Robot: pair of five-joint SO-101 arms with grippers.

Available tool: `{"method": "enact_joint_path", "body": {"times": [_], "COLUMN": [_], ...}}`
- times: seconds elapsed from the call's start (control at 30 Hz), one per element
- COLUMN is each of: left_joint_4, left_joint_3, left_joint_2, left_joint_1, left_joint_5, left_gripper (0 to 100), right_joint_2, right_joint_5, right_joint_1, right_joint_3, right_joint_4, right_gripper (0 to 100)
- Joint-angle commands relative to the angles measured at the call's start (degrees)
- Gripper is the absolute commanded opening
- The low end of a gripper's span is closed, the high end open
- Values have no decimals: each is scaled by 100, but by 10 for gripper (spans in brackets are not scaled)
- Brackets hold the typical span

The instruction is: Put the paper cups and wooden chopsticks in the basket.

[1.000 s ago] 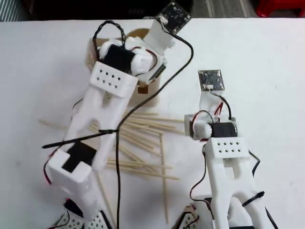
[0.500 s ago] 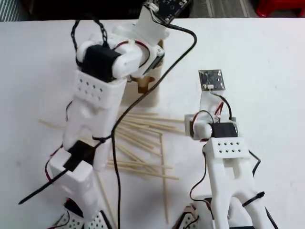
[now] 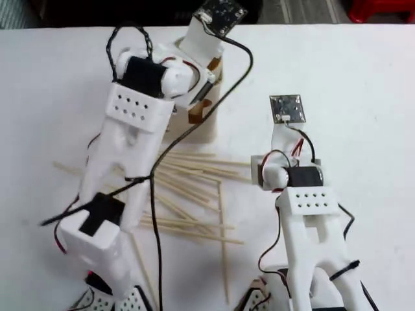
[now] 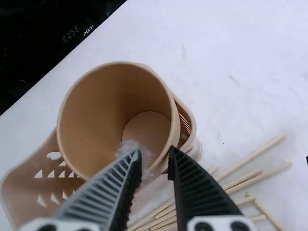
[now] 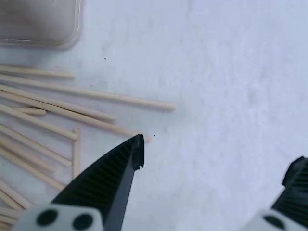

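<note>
A cup (image 4: 96,120) is seen lying tilted in the basket (image 4: 29,183), its open mouth turned towards the left wrist camera and its bottom visible inside. The cup's wall is caught between the fingers of the left gripper (image 4: 154,153), which are drawn close together with only a narrow gap, one finger set inside the rim and the other just outside it. In the high view the basket (image 3: 207,129) is found in the upper middle of the frame, largely covered by the left arm (image 3: 130,142), which is stretched from the lower left up over it. The chopsticks (image 3: 194,188) are scattered loosely on the table (image 3: 363,97) in the middle of the frame, just below the basket and partly under the left arm; none is seen in the basket. Some of them (image 4: 255,154) are shown beside the basket in the left wrist view. The right arm (image 3: 311,220) is placed at the lower right, well apart from the basket. The right gripper (image 5: 219,151) is held wide open above bare table, with chopstick ends (image 5: 86,94) lying just beside one of its fingers and none held.
</note>
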Motion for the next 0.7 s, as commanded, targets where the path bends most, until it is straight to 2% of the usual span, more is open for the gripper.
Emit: {"method": "enact_joint_path", "body": {"times": [0.0,0.2,0.33,0.5,0.67], "left_joint_4": [149,1011,1319,1319,1319], "left_joint_3": [-308,-1793,-2330,-1987,-703], "left_joint_2": [-66,-57,-66,-514,-1877], "left_joint_1": [57,426,365,40,57], "left_joint_5": [9,18,18,26,26], "left_gripper": [105,105,105,105,105], "right_joint_2": [-13,-13,-13,-13,-13], "right_joint_5": [0,0,0,0,9], "right_joint_1": [4,4,4,4,4], "right_joint_3": [-44,-44,-44,-44,-44], "right_joint_4": [-84,-84,-84,-84,-84], "right_gripper": [440,440,440,440,440]}}
